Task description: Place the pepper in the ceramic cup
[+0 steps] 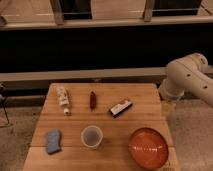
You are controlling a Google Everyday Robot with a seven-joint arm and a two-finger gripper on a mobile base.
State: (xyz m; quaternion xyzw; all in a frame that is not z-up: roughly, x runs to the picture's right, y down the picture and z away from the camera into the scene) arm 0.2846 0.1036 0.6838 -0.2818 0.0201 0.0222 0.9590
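Dark red pepper (92,99) is lying far-centre on the desk (145,95), apart from the ceramic cup (92,136) sitting nearer; the arm (187,75) is bending at right, its end effector out of frame, state unknowable.

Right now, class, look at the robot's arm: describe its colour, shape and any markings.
The arm is creamy white, thick and tubular, with rounded joints and a few small dark dots. No cables show. The gripper, beside the table's right edge, looks pale too; its detail is unclear.
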